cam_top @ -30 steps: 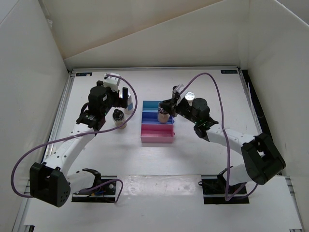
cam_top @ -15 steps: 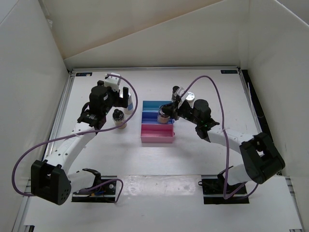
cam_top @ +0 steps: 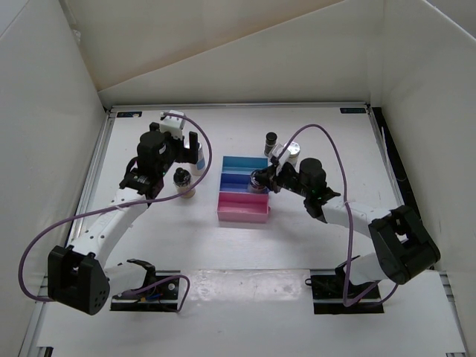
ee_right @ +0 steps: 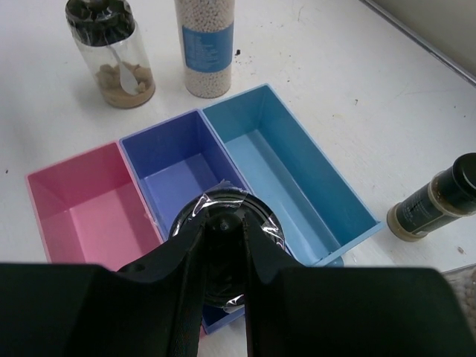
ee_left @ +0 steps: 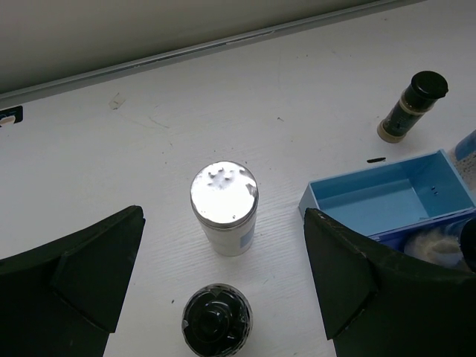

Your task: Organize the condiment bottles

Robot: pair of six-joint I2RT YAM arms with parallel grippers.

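My right gripper [cam_top: 260, 179] is shut on the knob of a clear jar with a dark top [ee_right: 223, 223] and holds it in the purple middle step of the rack [ee_right: 175, 160]. A slim dark bottle [cam_top: 271, 140] and a white shaker with a silver lid [cam_top: 293, 151] stand behind the rack; the bottle also shows in the right wrist view [ee_right: 437, 198]. My left gripper [ee_left: 223, 217] is open above a second white shaker [ee_left: 224, 207] and a second dark-topped jar [ee_left: 216, 321], both left of the rack. In the top view they are the shaker [cam_top: 199, 158] and the jar [cam_top: 182, 181].
The rack has a pink step [ee_right: 82, 212] in front, the purple one in the middle and a blue one [ee_right: 290, 167] at the back, the pink and blue ones empty, the jar in the purple one. White walls enclose the table on three sides. Purple cables loop from both arms.
My right gripper has shifted slightly right and toward the front with the jar, uncovering the slim dark bottle behind it. The left arm has barely moved.
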